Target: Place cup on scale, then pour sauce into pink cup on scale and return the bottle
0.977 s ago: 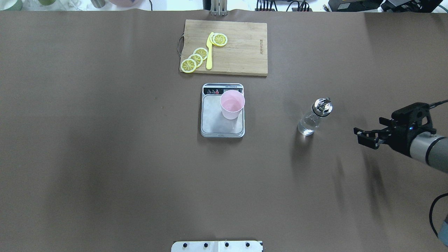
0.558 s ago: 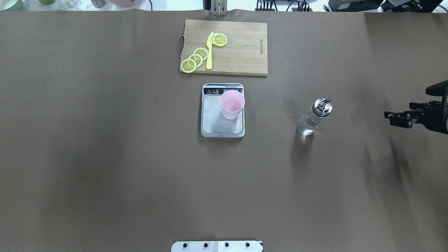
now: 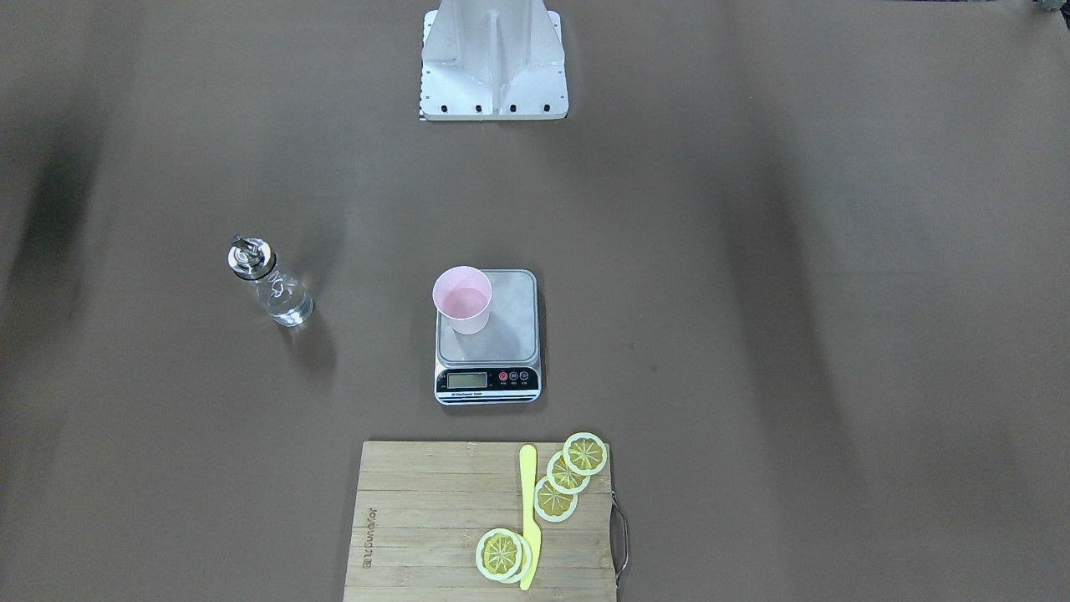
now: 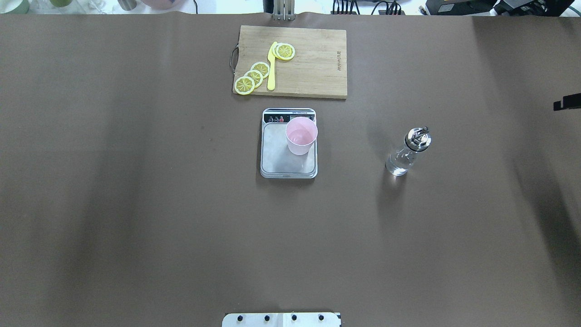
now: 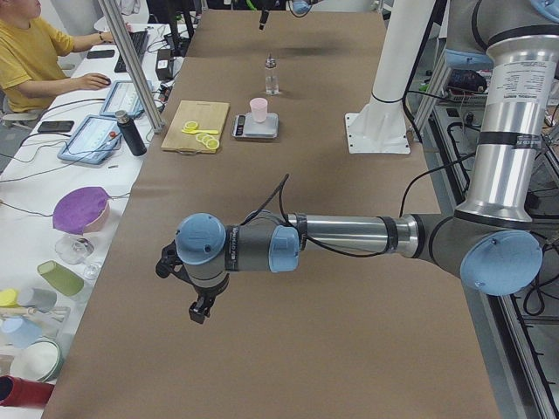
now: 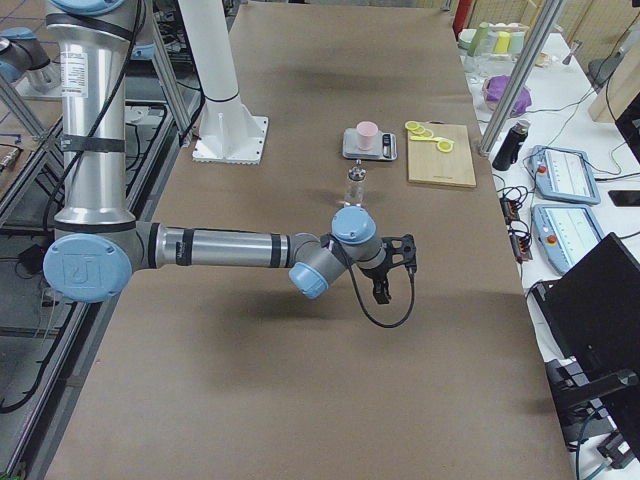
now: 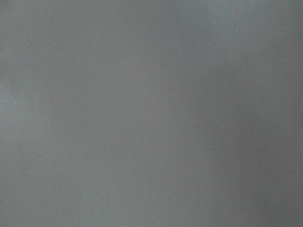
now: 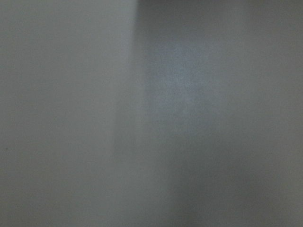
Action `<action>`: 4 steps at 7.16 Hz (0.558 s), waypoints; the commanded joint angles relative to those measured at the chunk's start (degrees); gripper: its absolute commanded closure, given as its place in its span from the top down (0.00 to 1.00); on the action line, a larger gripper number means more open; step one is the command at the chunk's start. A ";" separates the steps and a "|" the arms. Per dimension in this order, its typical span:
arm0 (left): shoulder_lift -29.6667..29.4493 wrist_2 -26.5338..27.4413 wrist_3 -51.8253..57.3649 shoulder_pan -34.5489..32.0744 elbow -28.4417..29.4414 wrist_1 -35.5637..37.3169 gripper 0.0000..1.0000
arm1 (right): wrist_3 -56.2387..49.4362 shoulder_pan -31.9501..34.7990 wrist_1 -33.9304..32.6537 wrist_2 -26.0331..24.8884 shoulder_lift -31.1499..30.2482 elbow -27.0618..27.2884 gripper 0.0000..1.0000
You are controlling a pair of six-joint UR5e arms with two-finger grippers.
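Observation:
The pale pink cup (image 4: 301, 136) stands upright on the far right part of the scale (image 4: 277, 156), on the left in the front view (image 3: 462, 301). The clear glass bottle (image 4: 405, 153) with its silver pourer cap stands alone on the table to the right of the scale, with clear sauce in its lower part (image 3: 284, 305). Only a black sliver of my right gripper (image 4: 566, 102) shows at the overhead view's right edge, far from the bottle; I cannot tell its state. My left gripper (image 5: 203, 307) hangs over the table's left end, far from everything; I cannot tell its state. Both wrist views show only bare table.
A wooden cutting board (image 4: 313, 63) with lemon slices (image 4: 254, 76) and a yellow knife (image 4: 271, 66) lies just beyond the scale. The robot's white base plate (image 4: 281, 319) sits at the near edge. A person (image 5: 35, 61) sits at a side desk.
My right gripper has drawn back to the right and away from the bottle, almost out of the overhead view. The bottle, cup and scale have not moved.

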 commanded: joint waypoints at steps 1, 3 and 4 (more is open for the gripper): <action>1.83 -0.44 -0.43 -0.83 0.12 -0.25 1.00 | -17.60 4.78 -22.42 0.10 9.68 -0.63 1.00; 3.08 -0.53 -0.35 -0.92 0.11 -0.69 1.00 | -27.41 7.34 -35.66 1.14 16.11 -0.45 1.00; 5.26 -0.62 -1.57 -2.57 -0.41 -1.56 1.00 | -27.53 8.48 -38.49 2.45 15.70 -0.63 1.00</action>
